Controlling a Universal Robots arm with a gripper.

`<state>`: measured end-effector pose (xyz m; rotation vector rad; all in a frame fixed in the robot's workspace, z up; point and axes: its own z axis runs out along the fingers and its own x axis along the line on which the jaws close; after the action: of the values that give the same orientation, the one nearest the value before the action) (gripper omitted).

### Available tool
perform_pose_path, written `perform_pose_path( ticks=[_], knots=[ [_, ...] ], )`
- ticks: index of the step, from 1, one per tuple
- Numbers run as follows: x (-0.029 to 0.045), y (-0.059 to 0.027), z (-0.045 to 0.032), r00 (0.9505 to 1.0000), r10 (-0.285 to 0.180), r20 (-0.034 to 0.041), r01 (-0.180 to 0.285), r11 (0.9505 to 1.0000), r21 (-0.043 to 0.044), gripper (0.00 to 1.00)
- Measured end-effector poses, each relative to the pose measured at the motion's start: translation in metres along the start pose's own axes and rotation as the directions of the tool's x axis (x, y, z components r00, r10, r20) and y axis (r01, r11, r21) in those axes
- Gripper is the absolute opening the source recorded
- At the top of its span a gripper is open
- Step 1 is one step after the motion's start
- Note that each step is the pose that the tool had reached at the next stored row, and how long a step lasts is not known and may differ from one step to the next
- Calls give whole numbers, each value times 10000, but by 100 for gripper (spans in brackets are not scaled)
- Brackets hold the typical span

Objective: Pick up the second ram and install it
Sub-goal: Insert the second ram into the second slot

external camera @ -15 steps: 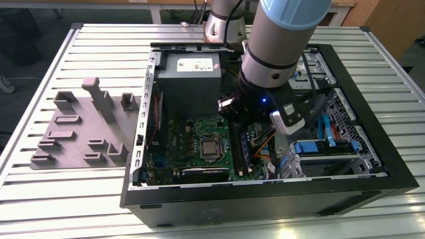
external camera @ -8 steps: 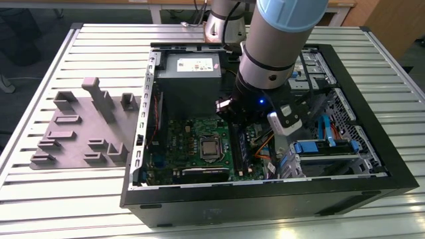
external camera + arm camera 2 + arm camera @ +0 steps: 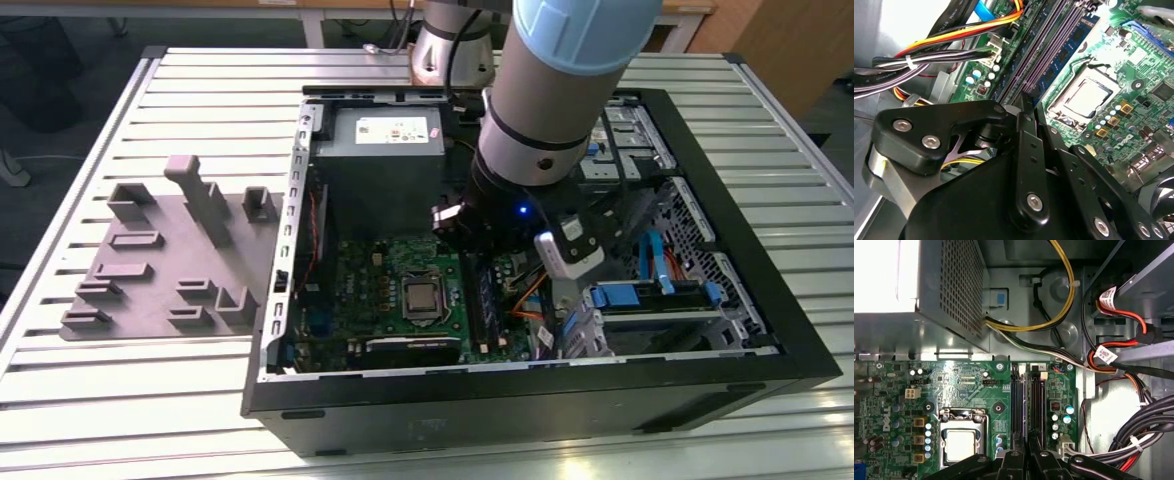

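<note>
Second wrist view: gripper, black linkages nearest the lens, fingers closed together over the memory slots, fingertips meeting at the slot line. Second ram appeared as a thin edge-on strip running from the fingertips along a slot; whether clamped or merely touched could not be told. Beyond lay the filled processor socket on the green motherboard. Exterior view: arm reached steeply down into the open computer case; grey tray stood well apart on the exterior view's left.
</note>
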<state>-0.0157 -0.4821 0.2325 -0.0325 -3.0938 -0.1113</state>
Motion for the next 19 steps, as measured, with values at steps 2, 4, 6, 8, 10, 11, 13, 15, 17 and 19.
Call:
perform_pose_path(
  ticks=[2,4,6,8,10,11,13,15,17,19],
  knots=[
    [0,-5,3,10000,15,0,-15,10000,-64,14],
    [0,-4,4,10000,30,0,-30,10000,-84,14],
    [0,-5,5,10000,28,0,-28,9999,-98,14],
    [1,-6,10,10000,29,-1,-29,9999,-126,14],
    [1,-7,14,10000,26,-2,-26,9998,-174,14],
    [1,-9,17,10000,24,-3,-24,9998,-195,14],
    [0,-16,25,10000,23,-4,-23,9997,-226,14],
    [0,-24,36,10000,24,-6,-24,9997,-228,14],
    [0,-33,49,10000,23,-6,-23,9997,-228,14],
    [2,-42,61,10000,23,-7,-23,9997,-228,14]
  ],
)
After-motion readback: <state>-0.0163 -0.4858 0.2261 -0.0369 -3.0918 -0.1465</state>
